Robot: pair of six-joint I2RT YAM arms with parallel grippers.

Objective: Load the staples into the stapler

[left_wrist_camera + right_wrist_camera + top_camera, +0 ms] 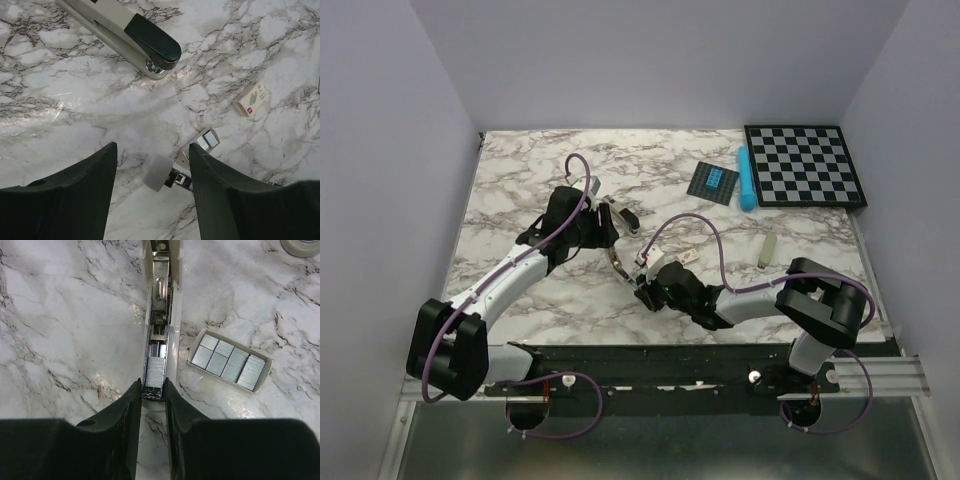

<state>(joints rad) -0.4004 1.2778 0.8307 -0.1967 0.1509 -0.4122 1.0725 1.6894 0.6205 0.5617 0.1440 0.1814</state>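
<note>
Watching the right wrist view, I see my right gripper [152,387] pinching the stapler [161,290] by its channel tip at frame centre, a strip of staples [155,371] seated inside, their open box [230,360] lying just right. My left gripper [152,146] hangs open over marble [75,100].

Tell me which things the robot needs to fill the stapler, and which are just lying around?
For the job:
stapler, lying open
staple strip, sitting in its channel
tray of staples, beside it
small white box

Just lying about:
checkerboard
blue tube
dark square card
beige bar
</note>
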